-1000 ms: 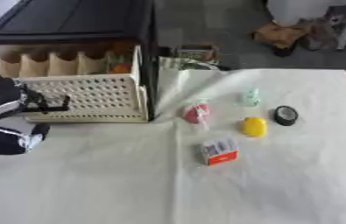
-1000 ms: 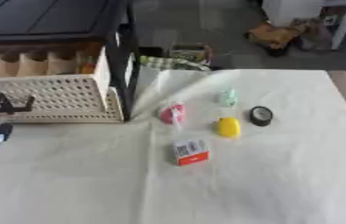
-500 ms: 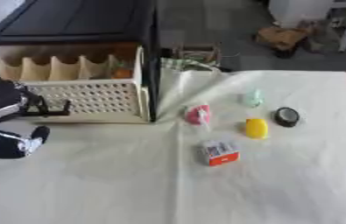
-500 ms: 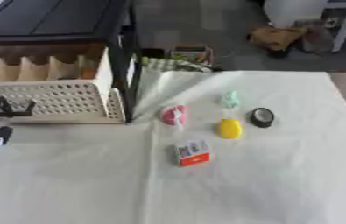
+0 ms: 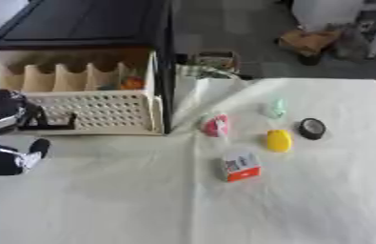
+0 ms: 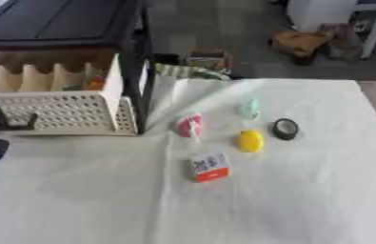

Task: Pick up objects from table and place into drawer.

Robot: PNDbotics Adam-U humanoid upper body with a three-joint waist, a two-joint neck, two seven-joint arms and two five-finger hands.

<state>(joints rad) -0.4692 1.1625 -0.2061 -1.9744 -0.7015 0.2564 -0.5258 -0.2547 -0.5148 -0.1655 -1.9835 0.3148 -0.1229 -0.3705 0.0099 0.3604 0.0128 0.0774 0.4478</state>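
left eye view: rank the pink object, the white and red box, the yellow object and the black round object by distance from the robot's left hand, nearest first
From the left hand, at the picture's left edge by the drawer front:
1. Pink object, just right of the drawer.
2. White and red box, lower middle of the cloth.
3. Yellow object, further right.
4. Black round object, farthest right.

Left robot hand [image 5: 4, 121] at open drawer [image 5: 83, 112] front; five small objects on cloth [image 5: 224, 200].
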